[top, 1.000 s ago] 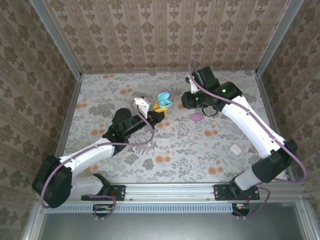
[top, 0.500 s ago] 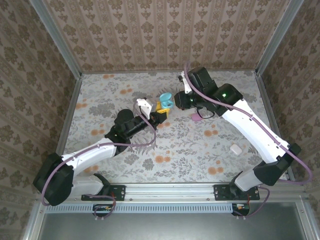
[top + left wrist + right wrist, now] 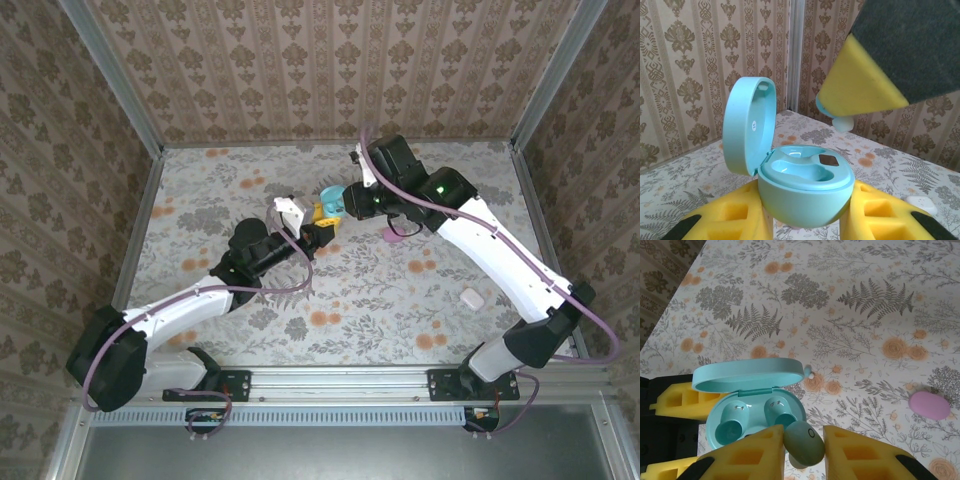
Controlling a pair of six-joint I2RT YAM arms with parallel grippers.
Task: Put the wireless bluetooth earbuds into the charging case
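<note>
My left gripper is shut on the light teal charging case, held off the table with its lid open and both wells empty. From above, the case sits between the two grippers. My right gripper is shut on a light blue earbud, pinched between its yellow pads just above the case's front rim. In the left wrist view, the earbud hangs under the right gripper's yellow finger, above and behind the case. A second tiny light blue earbud lies on the table beyond the lid.
A pink case lies shut on the floral table just right of the grippers, and shows in the right wrist view as well. A small white case rests farther right and nearer. Patterned walls close in the table on three sides.
My right gripper has moved left with the earbud, coming right up to the open case. The left arm has shifted only slightly, keeping hold of the case.
</note>
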